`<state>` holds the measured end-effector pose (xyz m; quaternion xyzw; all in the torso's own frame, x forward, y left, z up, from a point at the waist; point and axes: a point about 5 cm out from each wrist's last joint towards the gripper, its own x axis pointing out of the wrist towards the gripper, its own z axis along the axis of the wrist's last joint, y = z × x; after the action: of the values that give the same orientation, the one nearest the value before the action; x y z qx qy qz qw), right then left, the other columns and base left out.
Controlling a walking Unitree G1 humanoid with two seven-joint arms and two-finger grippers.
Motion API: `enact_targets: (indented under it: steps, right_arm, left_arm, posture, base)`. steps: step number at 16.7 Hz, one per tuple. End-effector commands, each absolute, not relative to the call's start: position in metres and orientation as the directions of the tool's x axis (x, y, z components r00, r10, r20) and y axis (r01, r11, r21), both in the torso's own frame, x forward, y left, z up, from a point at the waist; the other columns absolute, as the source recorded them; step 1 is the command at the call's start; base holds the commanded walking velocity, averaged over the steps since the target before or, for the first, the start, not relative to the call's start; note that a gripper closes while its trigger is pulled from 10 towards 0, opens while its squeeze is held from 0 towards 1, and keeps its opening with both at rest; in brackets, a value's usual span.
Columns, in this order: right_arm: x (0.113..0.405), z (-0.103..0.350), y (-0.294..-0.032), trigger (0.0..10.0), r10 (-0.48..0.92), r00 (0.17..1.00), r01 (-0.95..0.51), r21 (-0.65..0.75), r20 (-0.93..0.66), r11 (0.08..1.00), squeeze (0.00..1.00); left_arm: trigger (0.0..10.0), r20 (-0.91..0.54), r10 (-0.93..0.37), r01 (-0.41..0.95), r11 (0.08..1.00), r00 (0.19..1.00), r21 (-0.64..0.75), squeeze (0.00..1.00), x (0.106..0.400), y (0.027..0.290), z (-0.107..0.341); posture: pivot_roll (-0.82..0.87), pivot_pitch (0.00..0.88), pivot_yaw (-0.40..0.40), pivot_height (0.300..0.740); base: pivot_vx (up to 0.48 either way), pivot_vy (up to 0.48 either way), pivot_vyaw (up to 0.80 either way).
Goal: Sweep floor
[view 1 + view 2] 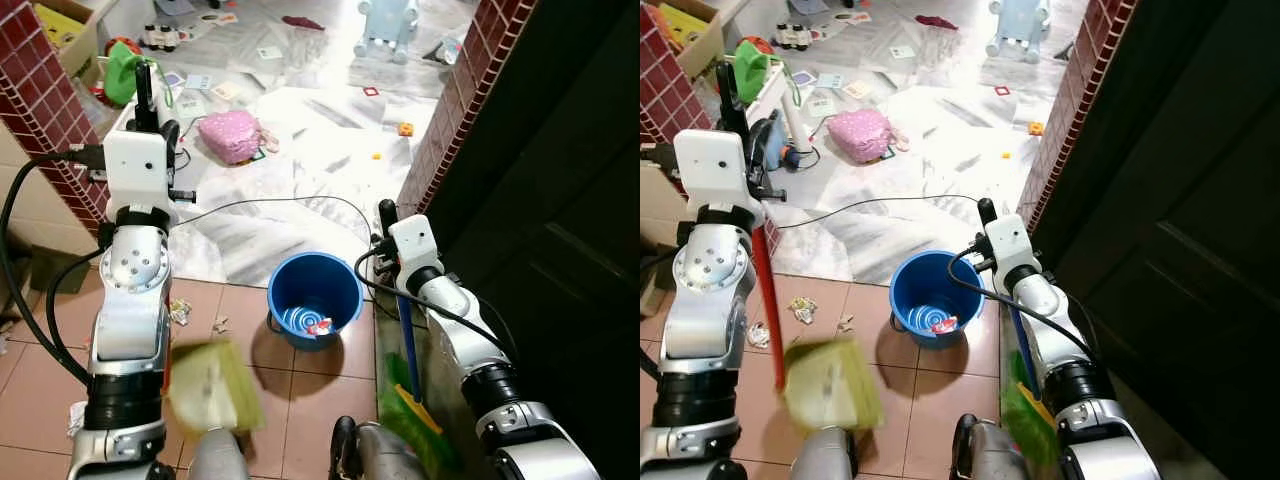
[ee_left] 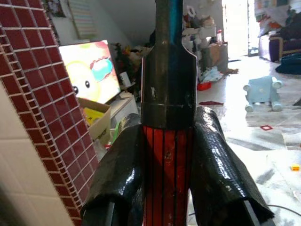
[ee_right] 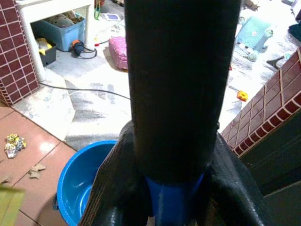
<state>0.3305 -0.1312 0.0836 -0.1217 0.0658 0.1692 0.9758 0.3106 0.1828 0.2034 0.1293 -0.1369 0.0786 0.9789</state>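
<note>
Red dustpan handle [image 1: 768,290] clamped in the left tool [image 2: 169,155], blue broom [image 1: 408,370] gripped by the right tool [image 3: 169,188] beside the bucket [image 1: 315,297]; angle bristles low toward scraps [image 1: 180,312] on the floor [image 1: 300,380].

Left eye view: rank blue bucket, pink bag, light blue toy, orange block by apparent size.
1. blue bucket, though nearest the camera
2. pink bag
3. light blue toy, close to the bag and farther off, so unsure
4. orange block, clearly smallest
</note>
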Motion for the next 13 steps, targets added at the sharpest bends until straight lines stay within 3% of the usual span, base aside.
enact_targets:
  steps: [1, 9, 13]
  right_arm:
    - [0.331, 0.087, -0.129, 10.0, 0.332, 0.932, -0.353, -0.158, -0.145, 0.922, 0.00]
    - [0.333, 0.091, -0.118, 10.0, 0.384, 0.916, -0.398, -0.131, -0.118, 0.908, 0.00]
    - [0.334, 0.098, -0.115, 10.0, 0.388, 0.918, -0.396, -0.119, -0.085, 0.910, 0.00]
  left_arm:
    - [10.0, 0.354, 0.091, -0.180, 0.957, 0.931, 0.227, 0.00, 0.301, 0.172, 0.214]
    - [10.0, 0.218, 0.061, -0.101, 0.978, 0.974, 0.180, 0.00, 0.282, 0.144, 0.162]
    - [10.0, 0.193, 0.067, -0.099, 0.982, 0.979, 0.159, 0.00, 0.278, 0.140, 0.158]
  posture:
    - [0.02, 0.127, -0.032, 0.740]
    - [0.02, 0.124, -0.037, 0.740]
    - [0.01, 0.128, -0.046, 0.740]
  base:
    - [0.000, 0.480, 0.00]
    - [0.000, 0.480, 0.00]
    - [0.000, 0.480, 0.00]
